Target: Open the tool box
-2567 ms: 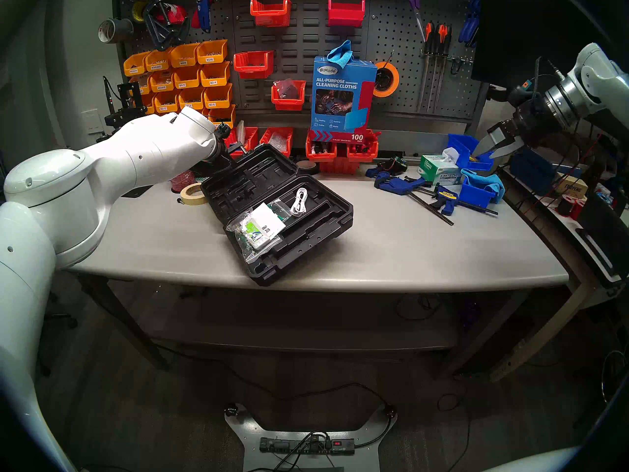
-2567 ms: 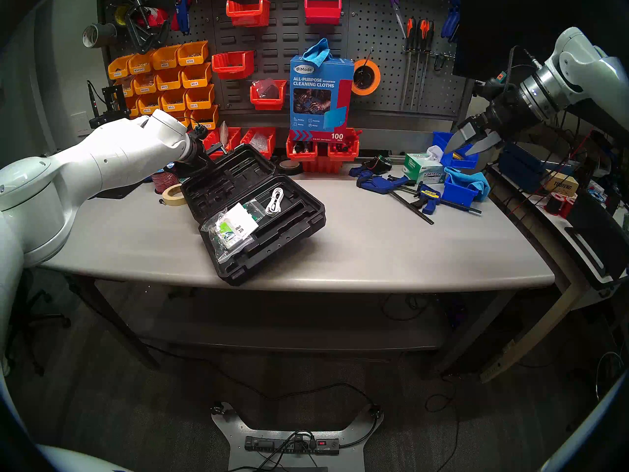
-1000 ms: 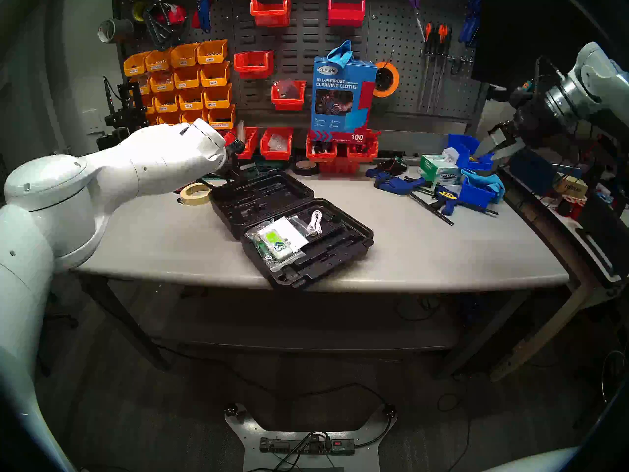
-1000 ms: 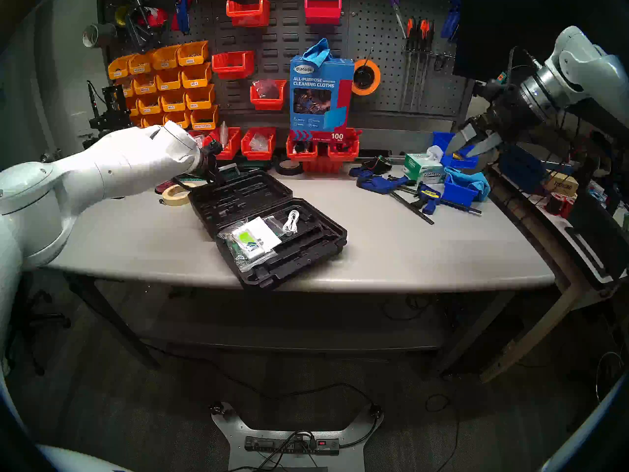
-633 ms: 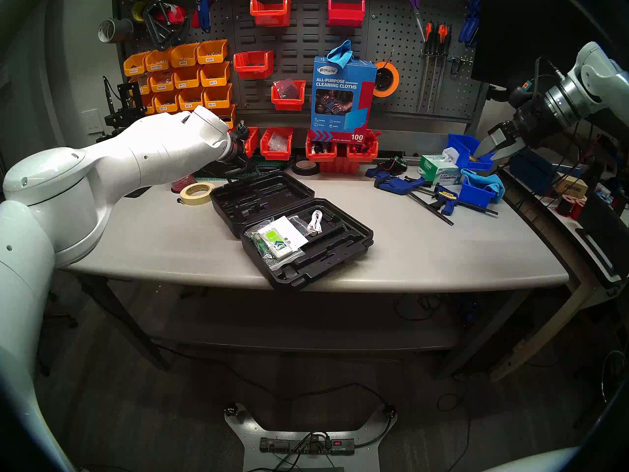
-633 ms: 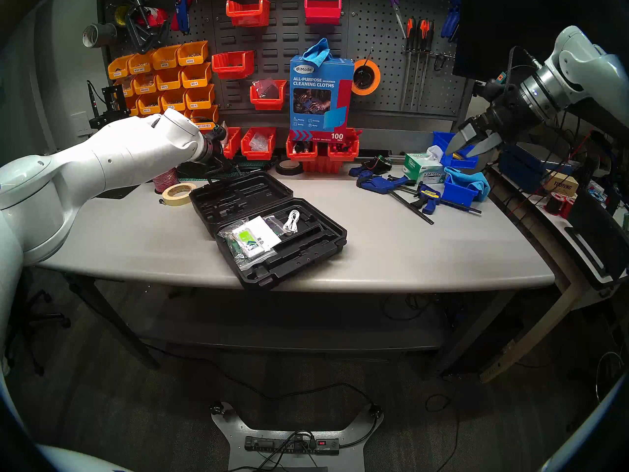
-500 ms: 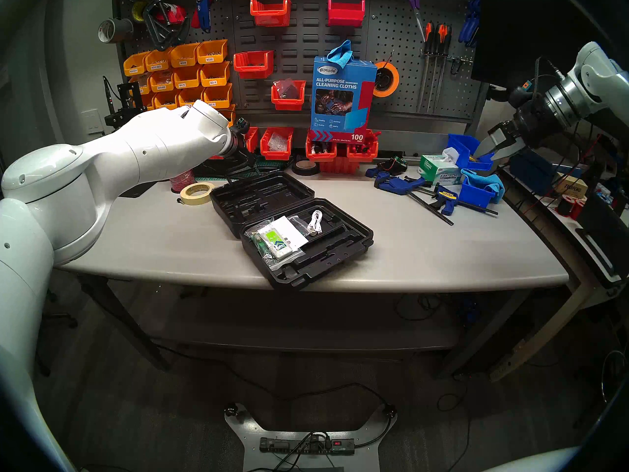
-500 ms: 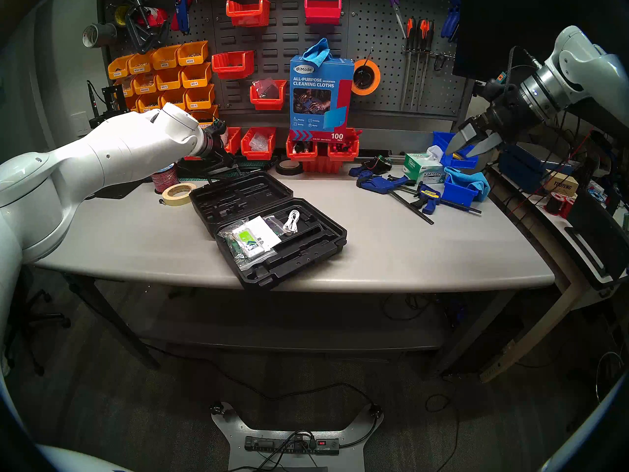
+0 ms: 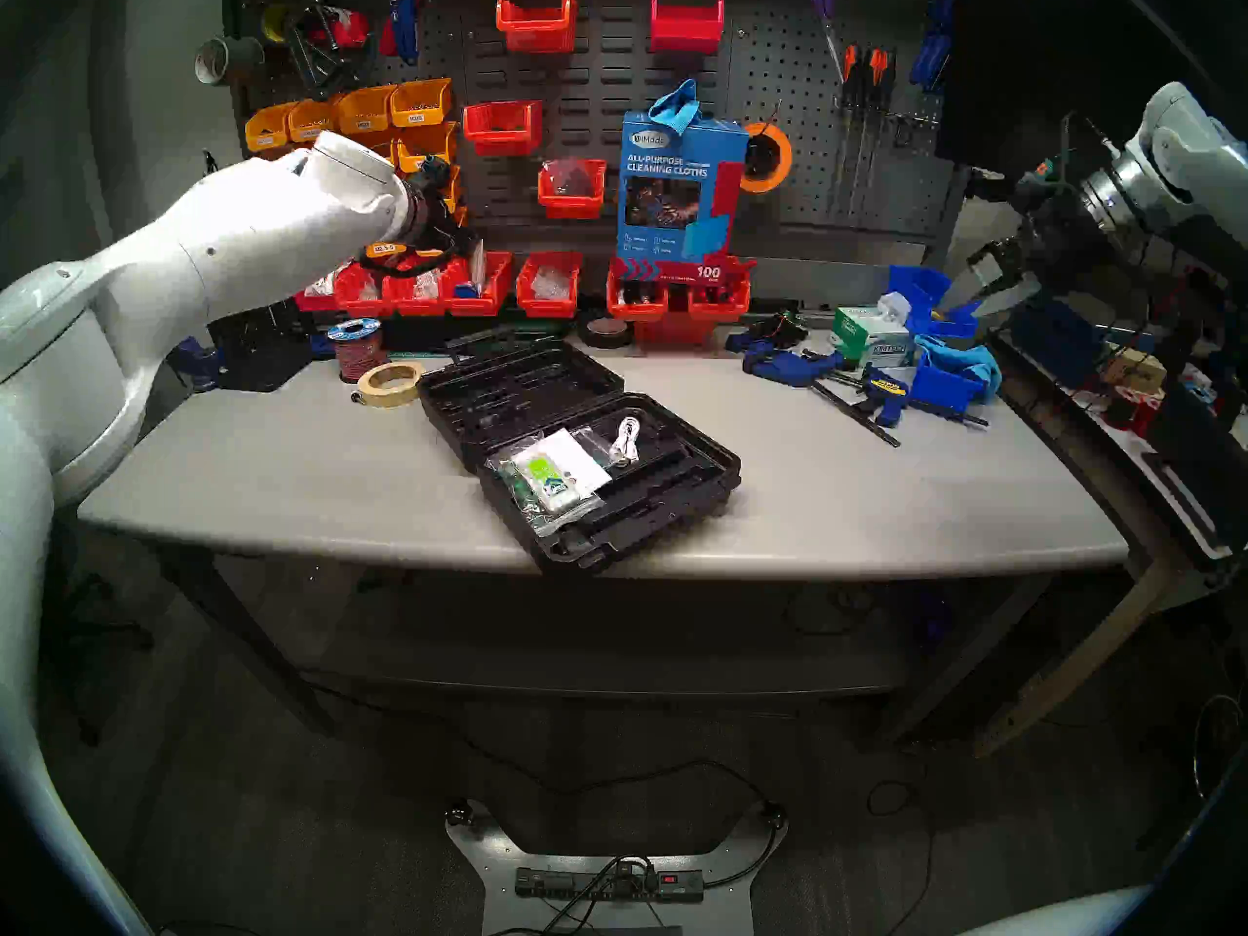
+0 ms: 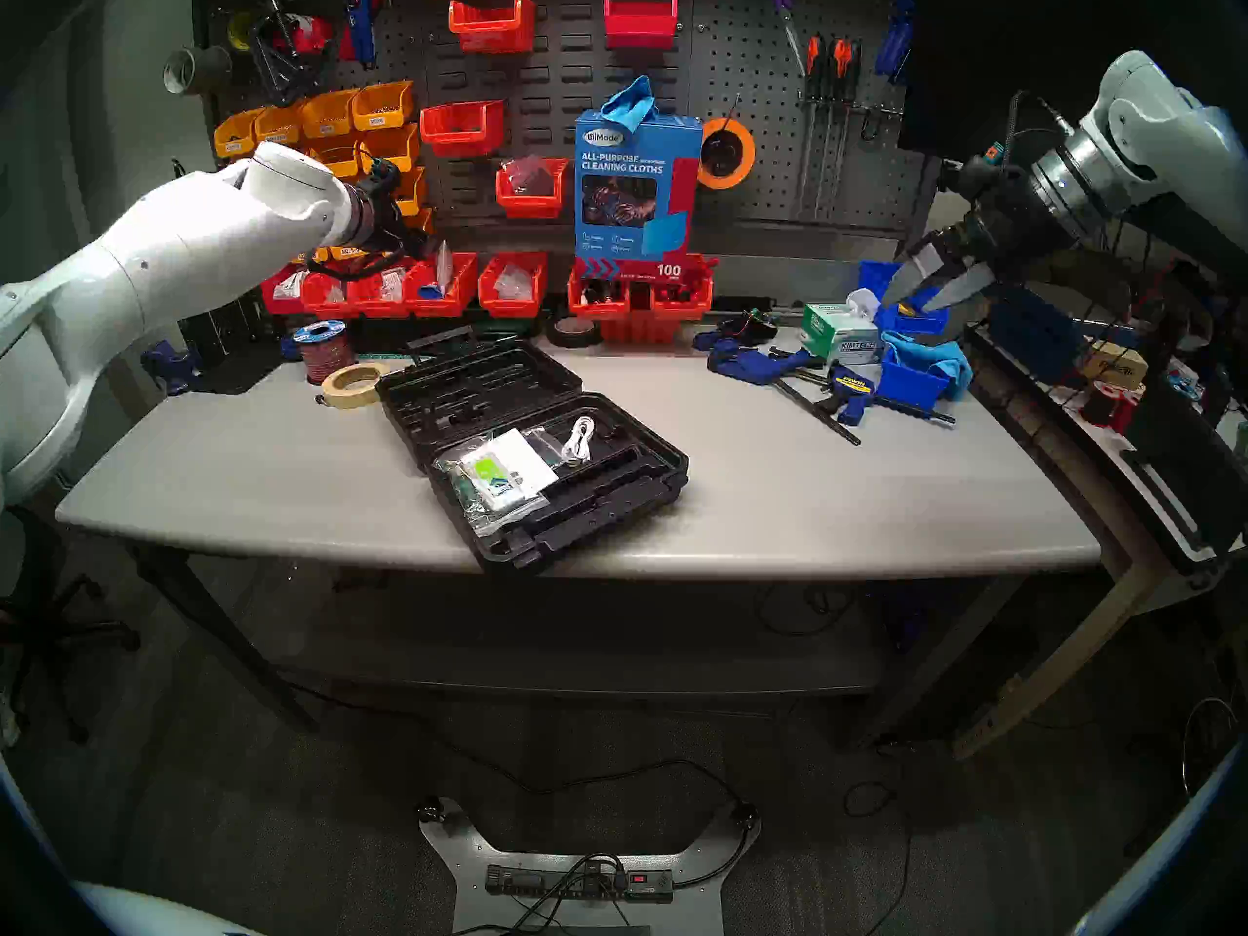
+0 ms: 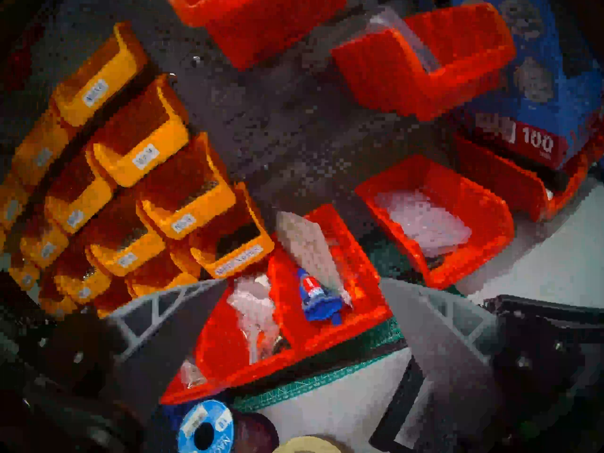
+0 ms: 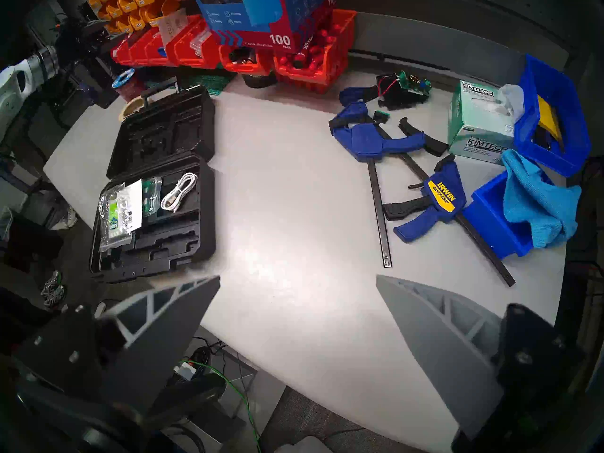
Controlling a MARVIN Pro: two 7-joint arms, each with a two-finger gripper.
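The black tool box (image 9: 675, 502) lies open and flat on the grey table (image 9: 270, 468). Its lid half (image 9: 513, 387) is at the back left and its handle points to the rear. The base half holds plastic bags and a white cable (image 9: 625, 441), and its front corner reaches the table's front edge. The box also shows in the head stereo right view (image 10: 608, 495) and the right wrist view (image 12: 176, 246). My left gripper (image 11: 303, 281) is open and empty, raised above and behind the box, in front of the red bins. My right gripper (image 9: 959, 310) is open and empty, high at the far right.
A masking tape roll (image 9: 390, 382) and a wire spool (image 9: 358, 347) sit left of the lid. Red bins (image 9: 547, 283) and the blue cleaning-cloths box (image 9: 679, 185) line the back. Blue clamps (image 9: 797, 364), a tissue box (image 9: 871, 337) and blue bins (image 9: 945, 381) crowd the right side.
The lid went down flat and the tool box shifted right. My left gripper let go of the lid and rose up and back to the bins. The right arm stayed put.
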